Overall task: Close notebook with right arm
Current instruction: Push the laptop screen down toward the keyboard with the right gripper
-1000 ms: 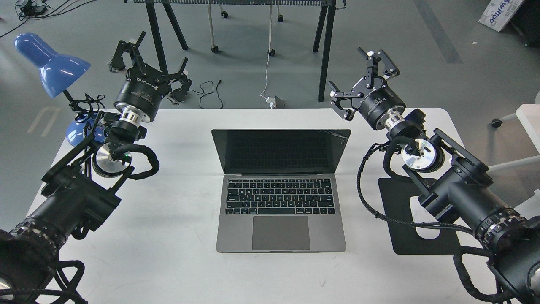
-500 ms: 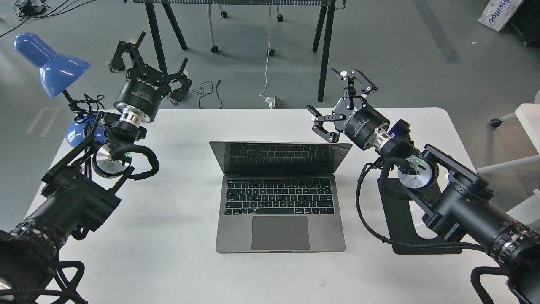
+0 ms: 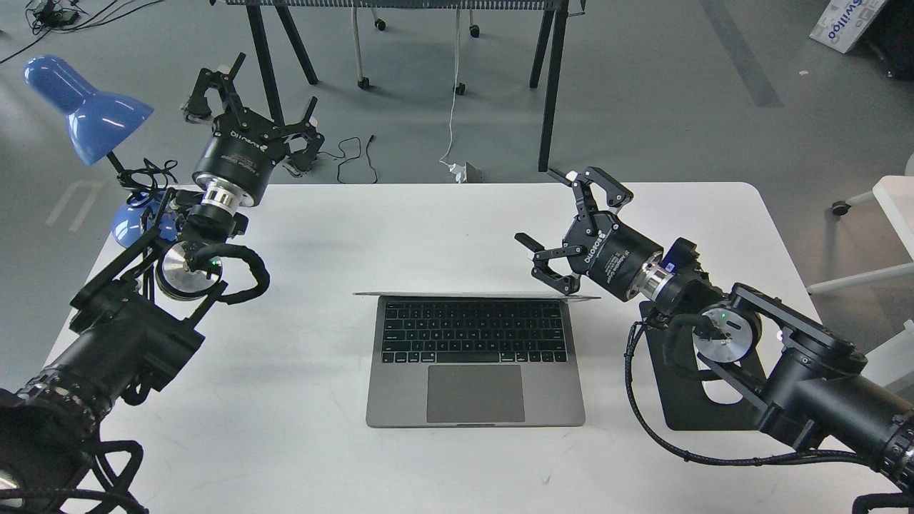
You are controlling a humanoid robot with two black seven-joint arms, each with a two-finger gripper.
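The notebook [image 3: 475, 389], space-grey with black keyboard and large trackpad, sits at the table's centre. Its lid [image 3: 471, 294] is tipped forward so that I see it edge-on as a thin line above the keyboard. My right gripper [image 3: 553, 221] is open, its lower finger [image 3: 550, 275] right behind the lid's top right edge, touching or nearly touching it. My left gripper [image 3: 246, 96] is open and empty, raised past the table's far left edge, near the blue lamp.
A blue desk lamp [image 3: 86, 107] stands at the far left corner. A flat black mouse pad [image 3: 678, 400] lies to the right of the notebook, partly under my right arm. The white table [image 3: 285, 428] ends at the far edge near a white cable [image 3: 451, 107].
My right gripper has moved down and toward me, and the notebook's lid has swung forward from wide open to edge-on. The left arm has not moved.
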